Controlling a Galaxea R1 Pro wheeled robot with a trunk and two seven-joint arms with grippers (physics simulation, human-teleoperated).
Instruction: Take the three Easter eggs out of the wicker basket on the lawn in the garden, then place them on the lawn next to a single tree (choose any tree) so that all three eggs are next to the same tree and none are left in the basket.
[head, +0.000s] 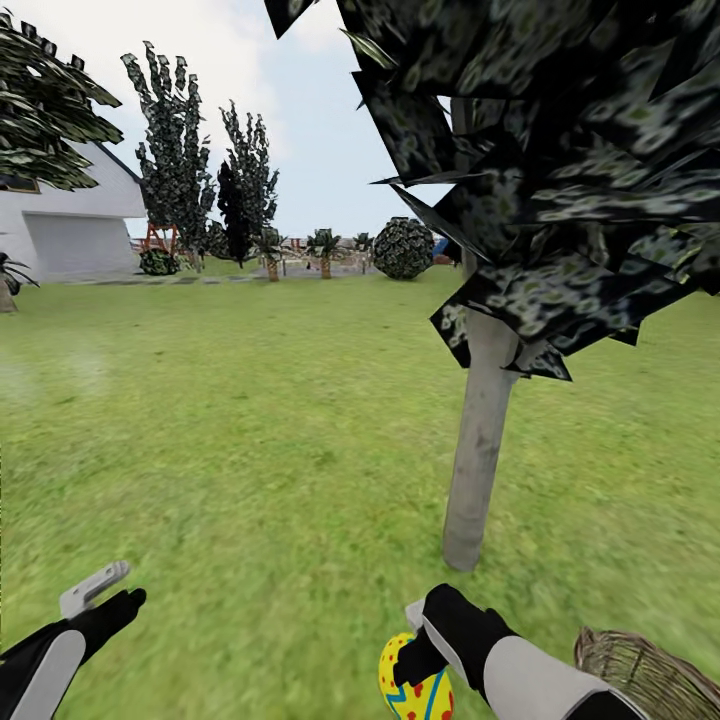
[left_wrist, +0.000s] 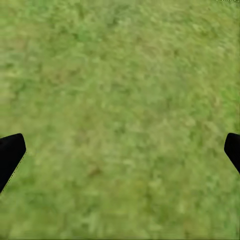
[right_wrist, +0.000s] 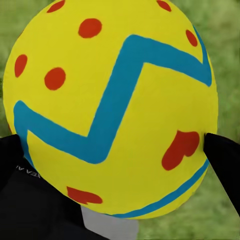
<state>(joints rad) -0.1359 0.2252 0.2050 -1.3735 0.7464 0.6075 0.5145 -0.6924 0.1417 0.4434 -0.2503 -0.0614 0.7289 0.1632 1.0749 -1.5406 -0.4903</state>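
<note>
A yellow Easter egg (head: 415, 685) with a blue zigzag and red marks hangs low at the head view's bottom edge, held between the fingers of my right gripper (head: 420, 660). The right wrist view has the same egg (right_wrist: 112, 107) up close, a black finger on each side of it. The tree (head: 482, 440) with its pale grey trunk stands on the lawn (head: 250, 430) just beyond that hand. The wicker basket (head: 650, 672) shows its braided rim at the bottom right corner; its inside is hidden. My left gripper (head: 105, 590) hovers open over bare grass.
A white building (head: 65, 225) stands at the far left. Dark trees (head: 185, 165), a round dark bush (head: 403, 248) and small palms line the far edge of the garden. The tree's dark leaf clusters (head: 560, 170) hang overhead at the upper right.
</note>
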